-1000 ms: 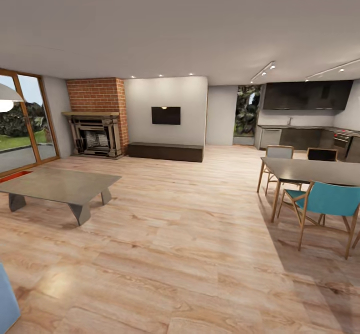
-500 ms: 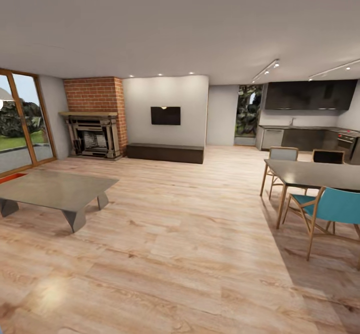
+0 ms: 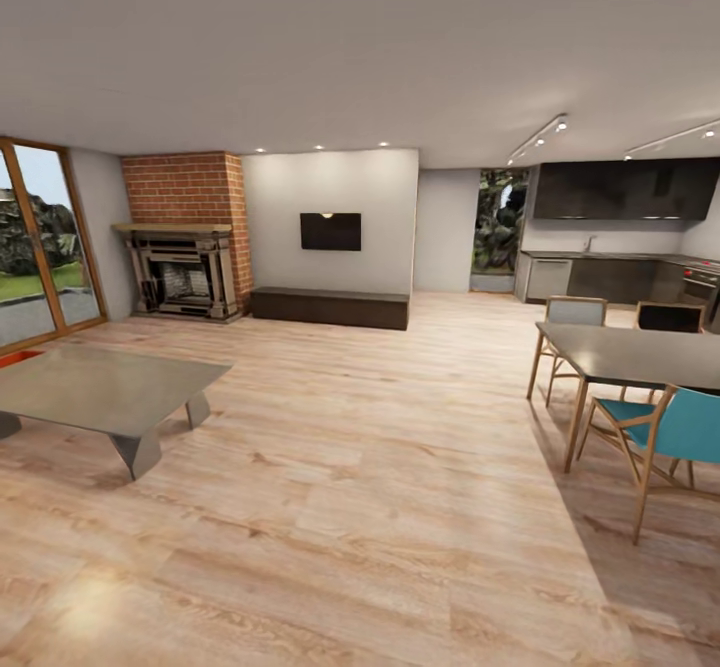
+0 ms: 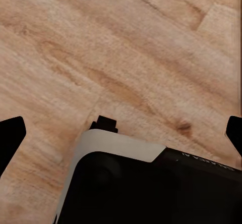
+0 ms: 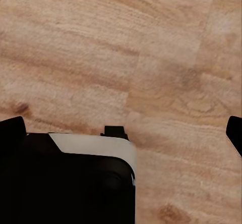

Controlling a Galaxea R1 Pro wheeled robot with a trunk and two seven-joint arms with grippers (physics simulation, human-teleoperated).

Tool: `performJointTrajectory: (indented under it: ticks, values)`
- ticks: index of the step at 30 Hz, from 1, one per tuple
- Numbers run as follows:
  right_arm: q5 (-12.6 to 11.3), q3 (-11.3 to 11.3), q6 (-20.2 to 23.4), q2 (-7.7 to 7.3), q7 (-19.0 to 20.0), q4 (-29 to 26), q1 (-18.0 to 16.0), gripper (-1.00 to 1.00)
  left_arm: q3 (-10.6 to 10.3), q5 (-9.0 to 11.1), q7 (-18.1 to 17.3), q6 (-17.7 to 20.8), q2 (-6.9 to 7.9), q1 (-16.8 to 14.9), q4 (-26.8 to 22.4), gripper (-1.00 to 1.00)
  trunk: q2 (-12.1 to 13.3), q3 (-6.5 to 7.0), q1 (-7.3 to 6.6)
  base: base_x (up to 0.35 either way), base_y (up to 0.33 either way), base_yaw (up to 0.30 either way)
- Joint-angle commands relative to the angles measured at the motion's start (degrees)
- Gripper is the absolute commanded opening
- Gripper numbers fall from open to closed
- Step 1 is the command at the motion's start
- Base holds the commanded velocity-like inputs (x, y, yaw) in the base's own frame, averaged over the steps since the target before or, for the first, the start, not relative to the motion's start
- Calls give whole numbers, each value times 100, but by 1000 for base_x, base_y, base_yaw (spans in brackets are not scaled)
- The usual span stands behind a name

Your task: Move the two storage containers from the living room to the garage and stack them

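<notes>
The head camera looks level and forward across the living room, taking in the far fireplace (image 3: 183, 269), the low table (image 3: 100, 387) at left and the dining table (image 3: 640, 355) at right. Both wrist cameras point down, close above the plank floor (image 4: 126, 57), which all three views share.

Low grey coffee table (image 3: 100, 387) left, brick fireplace (image 3: 183, 265) behind, wall TV (image 3: 330, 232), dining table (image 3: 640, 355) with teal chair (image 3: 672, 432) right.
</notes>
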Motion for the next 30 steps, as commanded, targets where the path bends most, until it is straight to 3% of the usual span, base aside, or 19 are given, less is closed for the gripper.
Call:
performJointTrajectory:
  ticks: [1, 30]
  values:
    - [61, -47, -30, 0, -31, 18, -8, 100, -49, 42, 15, -13, -2, -4, 1, 100, -5, -8, 4, 323, 0, 0]
    - [61, -47, -30, 0, -28, 18, -8, 100, -49, 48, 15, -13, -6, -4, 1, 100, -5, -8, 4, 323, 0, 0]
